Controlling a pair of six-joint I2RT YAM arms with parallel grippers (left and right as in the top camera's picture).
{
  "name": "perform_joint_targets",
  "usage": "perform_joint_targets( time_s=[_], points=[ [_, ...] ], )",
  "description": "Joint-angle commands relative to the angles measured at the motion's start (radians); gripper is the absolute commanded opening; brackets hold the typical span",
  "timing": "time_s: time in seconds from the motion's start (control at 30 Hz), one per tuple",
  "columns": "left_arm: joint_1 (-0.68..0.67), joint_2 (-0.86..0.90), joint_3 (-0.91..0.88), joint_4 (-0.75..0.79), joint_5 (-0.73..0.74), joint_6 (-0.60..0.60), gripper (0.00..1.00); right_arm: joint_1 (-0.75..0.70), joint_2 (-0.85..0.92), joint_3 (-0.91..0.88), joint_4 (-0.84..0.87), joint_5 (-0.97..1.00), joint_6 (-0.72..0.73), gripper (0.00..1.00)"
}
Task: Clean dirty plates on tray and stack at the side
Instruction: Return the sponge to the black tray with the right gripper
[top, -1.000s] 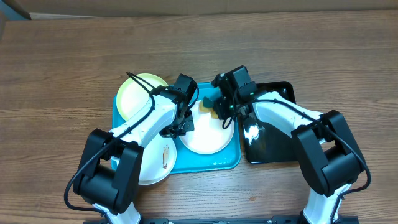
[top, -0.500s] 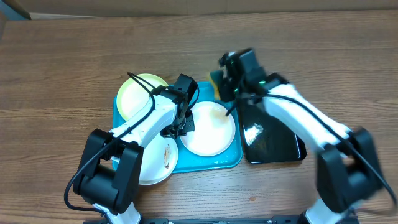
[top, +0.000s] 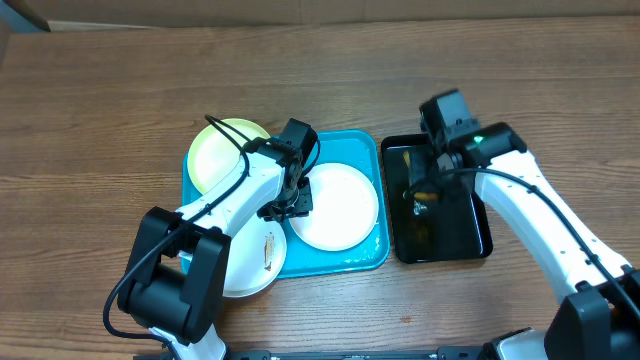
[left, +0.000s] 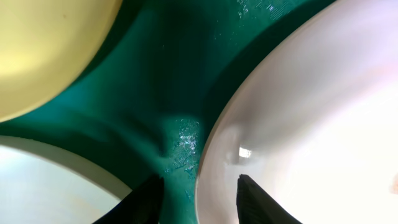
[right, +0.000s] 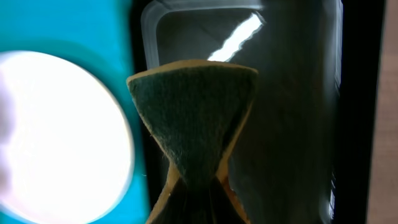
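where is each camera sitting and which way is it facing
Overhead: fixed above the table, facing straight down at the turquoise tray, black tray, left arm and right arm.
Left wrist: on the left arm, close over the white plate rim; the left gripper shows at the bottom.
Right wrist: over the black tray; the pinched sponge covers the robot's own parts.
Shared: both wrist views catch that white plate.

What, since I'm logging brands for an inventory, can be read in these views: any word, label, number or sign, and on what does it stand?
None: no text can be read in any view.
turquoise tray: plain, no print.
white plate, pale yellow-green plate, smeared white plate: no marks but the smear.
black tray: only glare, no label.
sponge: no lettering showing.
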Motion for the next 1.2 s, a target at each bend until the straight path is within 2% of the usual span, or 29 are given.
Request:
perform_joint_targets(
  time_s=[0.0,0.3,0.33,0.37,0.4,0.43,0.47,0.73,0.8,0.97,1.03,1.1,1.17],
  points=[
    [-0.007,0.019,0.005,0.008,-0.005,0.001,0.42,-0.013,0.002,-0.109,0.02,0.135,0.123,0.04],
    [-0.007,0.019,0.005,0.023,-0.006,0.001,0.44,-0.064,0.002,-0.323,0.2,0.211,0.159,0.04],
    [-0.006,0.019,0.005,0.023,-0.006,0.001,0.44,-0.07,0.002,-0.34,0.219,0.21,0.159,0.11],
    [-0.007,0.019,0.005,0.023,-0.006,0.001,0.45,-0.075,0.002,-0.353,0.233,0.21,0.159,0.31],
    [-0.007,0.019,0.005,0.023,-0.006,0.001,0.47,-0.078,0.002,-0.363,0.245,0.21,0.158,0.46],
    [-0.007,0.019,0.005,0.023,-0.006,0.001,0.49,-0.079,0.002,-0.367,0.249,0.21,0.158,0.54],
    [-0.007,0.019,0.005,0.023,-0.006,0.001,0.5,-0.08,0.002,-0.367,0.249,0.21,0.155,0.59],
    [-0.007,0.019,-0.028,0.035,-0.006,0.001,0.55,-0.08,0.002,-0.244,0.171,0.206,0.151,0.71],
    [-0.007,0.019,-0.042,0.05,-0.005,-0.006,0.52,-0.08,0.002,-0.214,0.152,0.206,0.151,0.78],
    [-0.007,0.019,-0.047,0.053,-0.006,-0.01,0.4,-0.082,0.002,-0.203,0.141,0.201,0.159,0.9],
    [-0.007,0.019,-0.047,0.053,-0.006,-0.01,0.27,-0.09,0.002,-0.202,0.143,0.156,0.159,0.92],
    [-0.007,0.019,-0.047,0.053,-0.006,-0.009,0.07,-0.106,0.002,-0.198,0.15,0.094,0.158,0.94],
    [-0.007,0.018,-0.047,0.056,-0.006,-0.003,0.04,-0.132,0.002,-0.183,0.145,0.036,0.15,0.95]
  ],
)
